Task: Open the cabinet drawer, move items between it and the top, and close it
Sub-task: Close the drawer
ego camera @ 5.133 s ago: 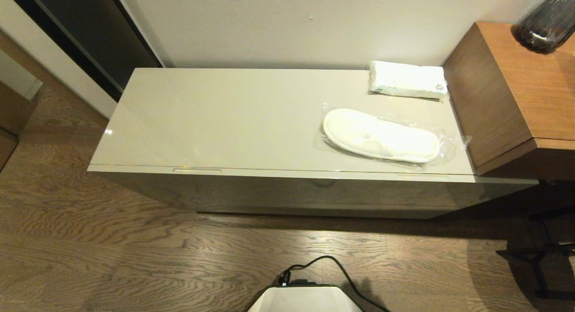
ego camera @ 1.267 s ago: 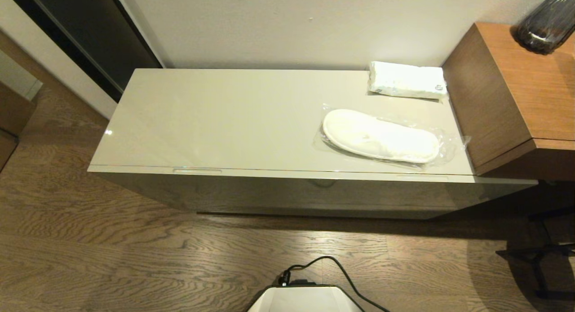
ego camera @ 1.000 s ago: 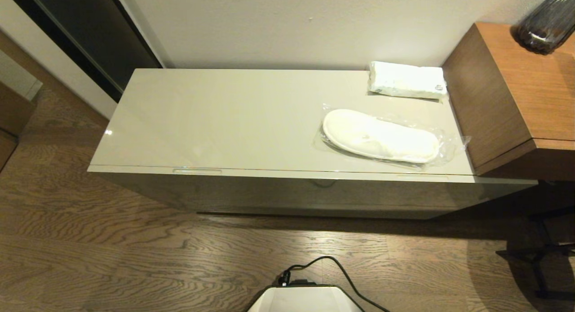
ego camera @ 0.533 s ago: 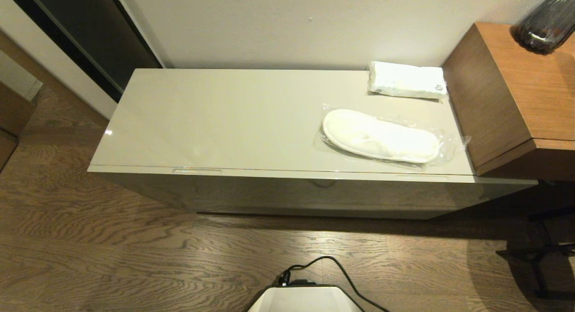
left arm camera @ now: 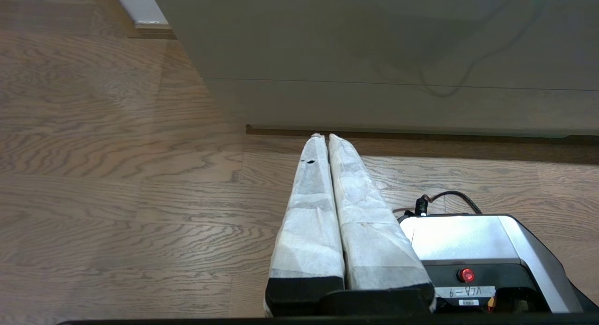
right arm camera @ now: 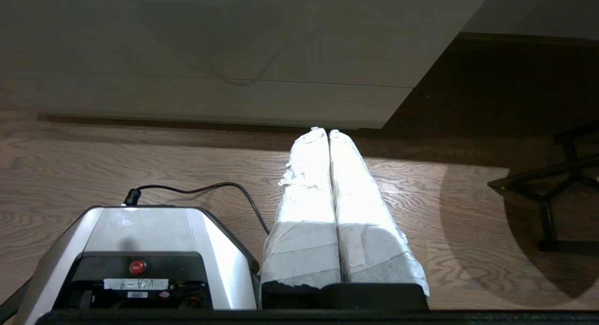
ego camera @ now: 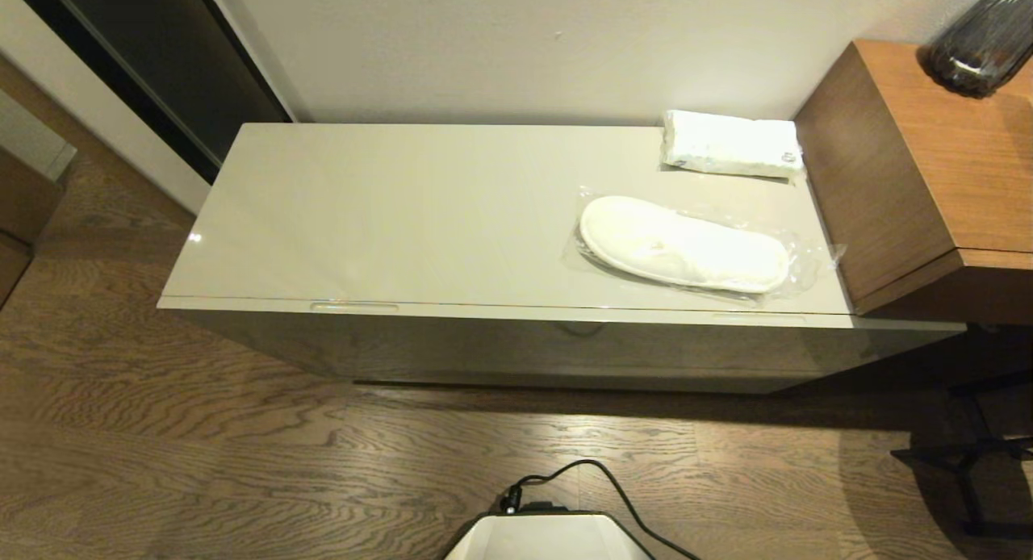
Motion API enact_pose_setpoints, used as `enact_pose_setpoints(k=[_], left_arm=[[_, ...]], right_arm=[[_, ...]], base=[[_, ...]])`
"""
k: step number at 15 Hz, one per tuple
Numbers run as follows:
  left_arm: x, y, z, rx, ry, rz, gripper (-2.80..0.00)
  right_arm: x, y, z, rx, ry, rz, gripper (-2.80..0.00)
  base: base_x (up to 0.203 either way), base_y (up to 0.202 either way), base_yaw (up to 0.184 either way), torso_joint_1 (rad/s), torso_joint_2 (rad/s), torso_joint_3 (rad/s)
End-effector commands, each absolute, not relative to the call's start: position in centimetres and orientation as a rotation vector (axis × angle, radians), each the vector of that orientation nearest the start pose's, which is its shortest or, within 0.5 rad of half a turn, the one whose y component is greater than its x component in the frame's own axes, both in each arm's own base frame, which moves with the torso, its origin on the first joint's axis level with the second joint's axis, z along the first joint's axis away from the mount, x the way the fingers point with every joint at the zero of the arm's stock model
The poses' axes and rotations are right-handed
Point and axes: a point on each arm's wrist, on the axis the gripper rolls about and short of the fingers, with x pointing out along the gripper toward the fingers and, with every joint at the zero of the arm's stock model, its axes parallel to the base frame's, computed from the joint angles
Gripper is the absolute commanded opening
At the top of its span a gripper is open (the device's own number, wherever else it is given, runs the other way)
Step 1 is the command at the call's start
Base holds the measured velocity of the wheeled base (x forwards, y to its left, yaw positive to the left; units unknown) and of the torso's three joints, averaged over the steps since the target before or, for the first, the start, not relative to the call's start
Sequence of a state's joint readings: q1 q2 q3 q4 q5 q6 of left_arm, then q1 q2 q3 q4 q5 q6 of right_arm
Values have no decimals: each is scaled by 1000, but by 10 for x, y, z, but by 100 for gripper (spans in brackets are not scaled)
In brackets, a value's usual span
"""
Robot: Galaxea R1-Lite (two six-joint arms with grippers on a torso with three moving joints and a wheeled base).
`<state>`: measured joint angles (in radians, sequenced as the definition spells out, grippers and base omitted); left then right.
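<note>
The cream-beige cabinet top [ego camera: 420,213] carries the white tissue pack [ego camera: 731,154] at its far right corner. In front of that pack lie the white slippers [ego camera: 684,244], sealed in clear plastic. The cabinet drawer [ego camera: 557,346] is closed, with slim handles [ego camera: 354,307] along its upper edge. Neither arm shows in the head view. Both are parked low over the floor in front of the cabinet. My left gripper [left arm camera: 324,136] is shut and empty, pointing at the cabinet base. My right gripper [right arm camera: 324,130] is shut and empty too.
A taller orange-brown wooden unit [ego camera: 928,173] abuts the cabinet's right end, with a dark glass vase [ego camera: 980,39] on it. My white base [ego camera: 549,537] and its black cable [ego camera: 597,471] sit on the wooden floor. A black metal stand [ego camera: 976,463] is at the right.
</note>
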<state>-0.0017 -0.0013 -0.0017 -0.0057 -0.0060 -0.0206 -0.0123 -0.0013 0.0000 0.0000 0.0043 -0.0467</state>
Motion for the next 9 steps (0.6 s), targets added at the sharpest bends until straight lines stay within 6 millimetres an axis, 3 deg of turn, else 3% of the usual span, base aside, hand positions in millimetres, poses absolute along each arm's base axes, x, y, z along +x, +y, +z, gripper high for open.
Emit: enact_pose_setpoints(k=[1, 9], left_arm=[[-23, 0, 77, -21, -8, -8, -280], [-23, 0, 77, -21, -9, -8, -280]], right_arm=[[-23, 0, 75, -48, 2, -8, -280], [-23, 0, 76, -2, 6, -10, -280]], base=[[0, 0, 0, 0, 0, 0], [0, 0, 0, 0, 0, 0]])
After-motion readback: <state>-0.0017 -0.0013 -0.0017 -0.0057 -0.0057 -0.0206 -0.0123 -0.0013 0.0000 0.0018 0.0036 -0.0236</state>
